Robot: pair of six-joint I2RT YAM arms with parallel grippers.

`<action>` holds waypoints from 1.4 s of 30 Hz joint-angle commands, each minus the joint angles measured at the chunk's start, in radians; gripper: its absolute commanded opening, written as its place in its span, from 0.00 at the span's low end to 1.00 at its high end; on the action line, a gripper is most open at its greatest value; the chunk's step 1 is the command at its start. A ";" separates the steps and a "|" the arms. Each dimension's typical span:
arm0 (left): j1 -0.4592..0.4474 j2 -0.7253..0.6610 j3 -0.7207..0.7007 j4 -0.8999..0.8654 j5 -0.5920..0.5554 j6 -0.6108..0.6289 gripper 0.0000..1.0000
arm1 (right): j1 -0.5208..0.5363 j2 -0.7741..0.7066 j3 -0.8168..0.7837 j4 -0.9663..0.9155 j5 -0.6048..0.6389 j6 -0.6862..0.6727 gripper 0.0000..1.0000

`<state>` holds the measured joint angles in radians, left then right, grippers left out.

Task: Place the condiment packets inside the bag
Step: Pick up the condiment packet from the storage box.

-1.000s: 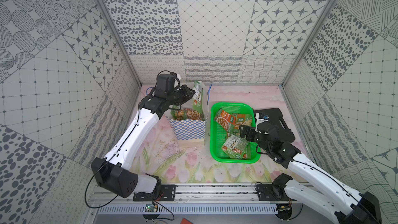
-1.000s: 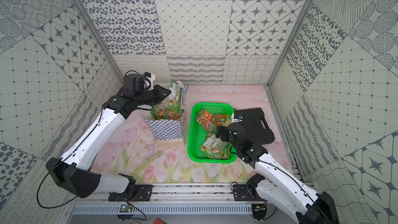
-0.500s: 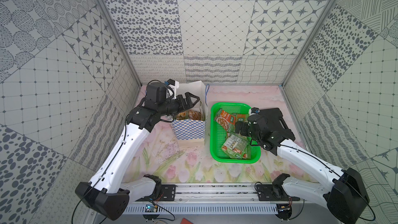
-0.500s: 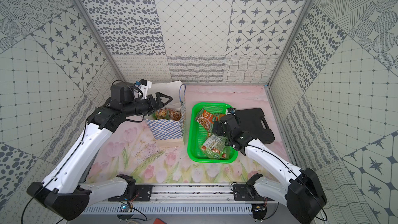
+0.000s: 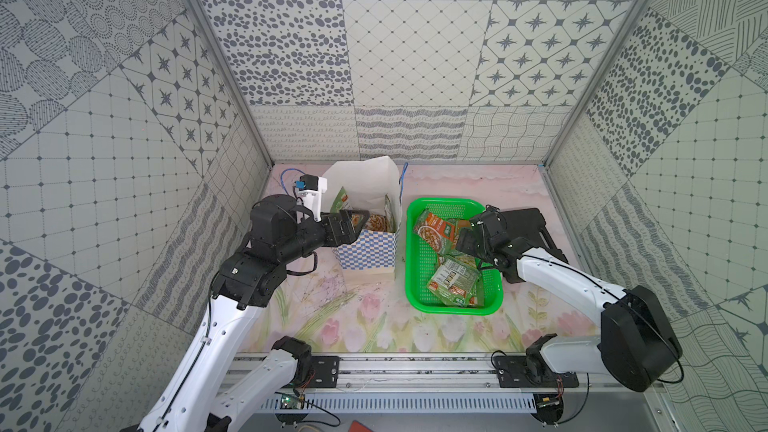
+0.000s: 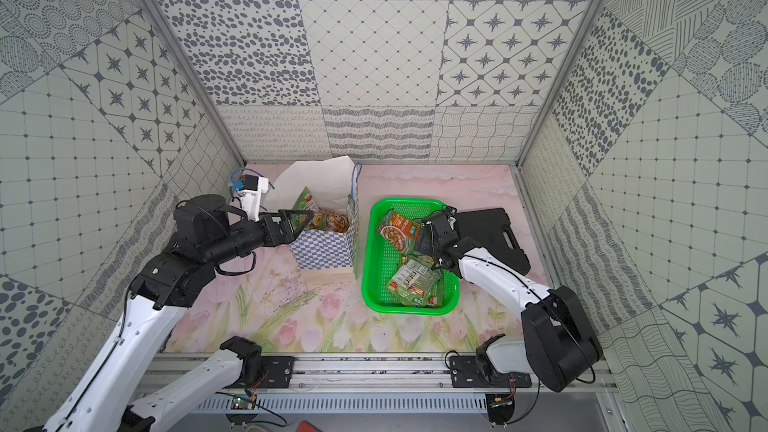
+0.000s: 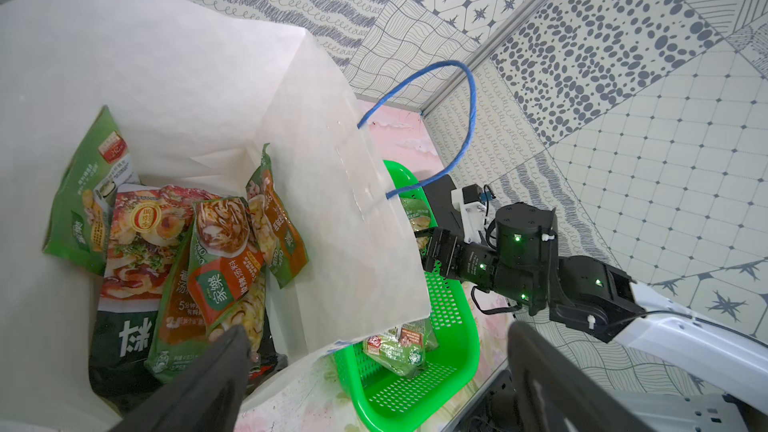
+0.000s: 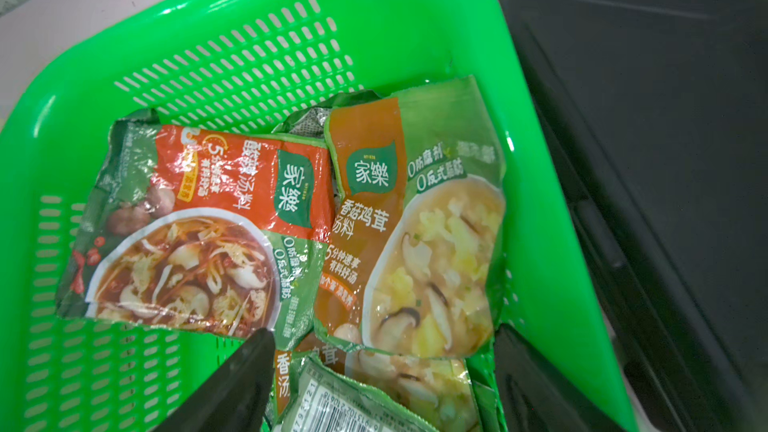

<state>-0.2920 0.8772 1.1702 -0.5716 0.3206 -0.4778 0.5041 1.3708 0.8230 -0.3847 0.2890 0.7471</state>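
Only the left wrist view shows a black-banded packet deep in the bag, left claw released above. Right claw spread over packets in the basket.

A laboratory robot test cell is indicated: a small booth is enclosed by grey-and-white patterned wall panels and aluminium corner posts. It is floored with a pink floral printed mat, and white-and-black robot arms are mounted on a slotted metal rail.

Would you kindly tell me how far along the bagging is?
Done: several condiment packets lie inside the bag. In hand: nothing; left tool is open at the bag, right tool open over the green mesh basket. Left: at least three packets there.
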 commanded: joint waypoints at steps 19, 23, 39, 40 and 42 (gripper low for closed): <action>0.007 -0.033 -0.018 0.073 -0.057 0.076 0.99 | -0.037 0.113 0.073 0.223 0.027 -0.115 0.52; 0.009 -0.029 -0.019 0.074 -0.059 0.077 0.99 | -0.053 0.130 0.074 0.266 -0.020 -0.156 0.47; 0.008 -0.020 -0.018 0.075 -0.042 0.073 0.99 | 0.008 0.041 0.039 0.068 0.062 -0.035 0.77; 0.008 -0.018 -0.018 0.075 -0.040 0.073 0.99 | 0.009 0.038 0.027 0.064 0.061 -0.001 0.79; 0.009 -0.019 -0.018 0.075 -0.037 0.071 0.99 | 0.009 0.042 0.008 0.051 0.073 0.077 0.81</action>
<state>-0.2871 0.8570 1.1500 -0.5426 0.2672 -0.4198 0.5137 1.4315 0.8677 -0.2962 0.3214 0.6907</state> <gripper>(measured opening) 0.993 0.801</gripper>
